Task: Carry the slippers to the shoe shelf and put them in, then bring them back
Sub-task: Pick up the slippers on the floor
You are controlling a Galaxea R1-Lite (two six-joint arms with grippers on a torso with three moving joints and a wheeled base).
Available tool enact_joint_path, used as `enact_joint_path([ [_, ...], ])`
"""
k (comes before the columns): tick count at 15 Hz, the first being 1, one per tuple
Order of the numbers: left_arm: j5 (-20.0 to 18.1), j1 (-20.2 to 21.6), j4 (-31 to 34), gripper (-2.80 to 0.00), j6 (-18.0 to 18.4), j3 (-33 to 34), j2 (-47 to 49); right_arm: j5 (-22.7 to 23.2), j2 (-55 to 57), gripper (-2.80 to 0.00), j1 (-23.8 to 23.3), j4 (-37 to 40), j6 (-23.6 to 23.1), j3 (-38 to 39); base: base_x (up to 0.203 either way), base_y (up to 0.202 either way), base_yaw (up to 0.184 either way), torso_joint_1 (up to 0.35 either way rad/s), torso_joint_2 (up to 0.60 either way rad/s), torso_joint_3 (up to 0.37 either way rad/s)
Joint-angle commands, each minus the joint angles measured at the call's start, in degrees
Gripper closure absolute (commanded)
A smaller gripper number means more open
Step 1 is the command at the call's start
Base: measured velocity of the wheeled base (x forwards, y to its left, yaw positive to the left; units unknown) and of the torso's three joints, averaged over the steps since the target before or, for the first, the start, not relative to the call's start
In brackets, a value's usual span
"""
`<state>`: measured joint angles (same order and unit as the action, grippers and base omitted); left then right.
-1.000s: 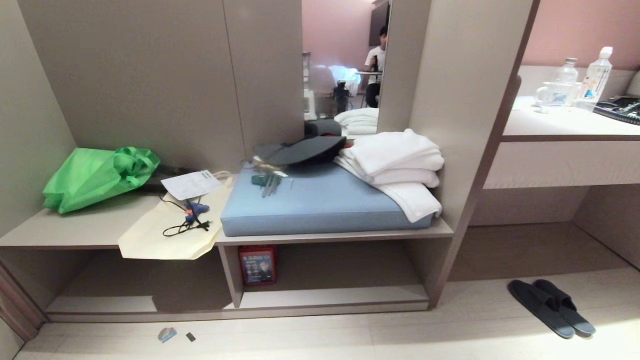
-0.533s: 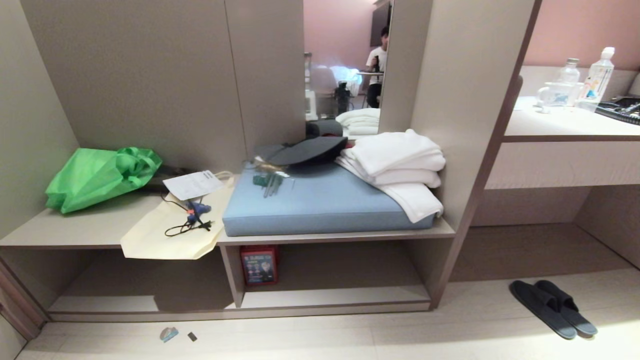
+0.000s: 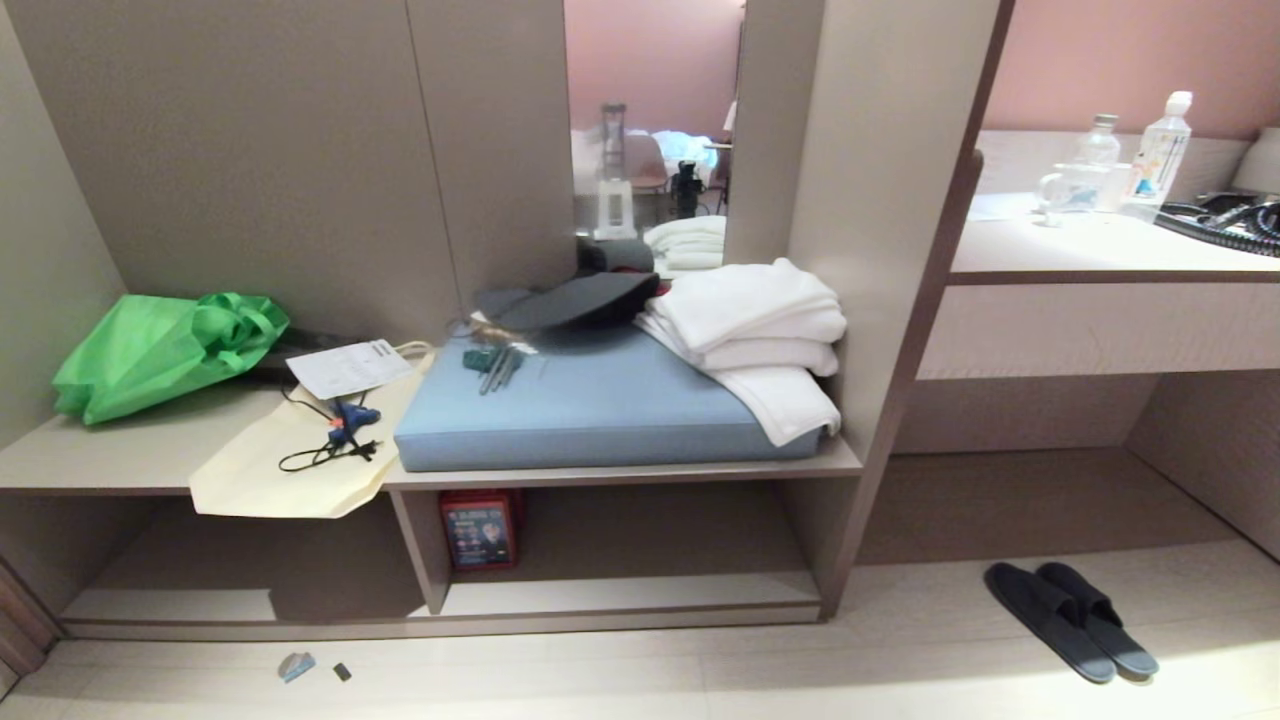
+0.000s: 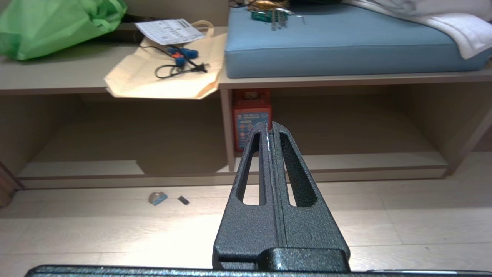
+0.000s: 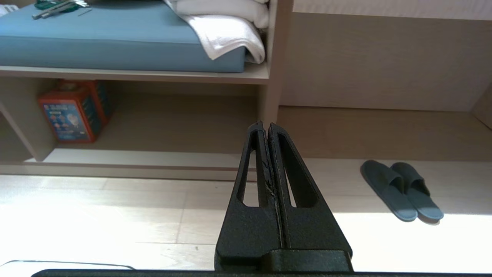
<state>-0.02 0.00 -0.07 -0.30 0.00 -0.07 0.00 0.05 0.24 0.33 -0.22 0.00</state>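
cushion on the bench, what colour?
Light blue. The cushion shows best in the head view.

View: your head cam has swung right; whole scene sits further left in frame vs 1 s ago.
Slippers (image 3: 1070, 620): same floor spot, only shifted in pic.
Mirror (image 3: 650, 130): the person's reflection has gone.

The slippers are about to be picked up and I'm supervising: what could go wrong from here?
The slippers lie side by side, touching, on the floor; one grasp may lift only one. The shoe shelf already holds a red box, which a careless placement could knock. Both the left gripper and right gripper are shut and must open first.
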Motion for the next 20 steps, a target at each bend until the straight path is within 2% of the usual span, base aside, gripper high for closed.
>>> enact_joint_path([
  [1,0.02,0.0,-0.01,0.0,-0.05,0.0,0.0,0.0,0.04,0.0,0.02,0.02,-0.04,0.0,0.0,-0.194,0.005,0.002,0.01,-0.002],
  [20,0.02,0.0,-0.01,0.0,0.04,0.0,-0.01,0.0,0.04,0.0,0.02,0.02,-0.04,0.0,0.0,-0.198,0.001,0.002,0.0,0.002],
])
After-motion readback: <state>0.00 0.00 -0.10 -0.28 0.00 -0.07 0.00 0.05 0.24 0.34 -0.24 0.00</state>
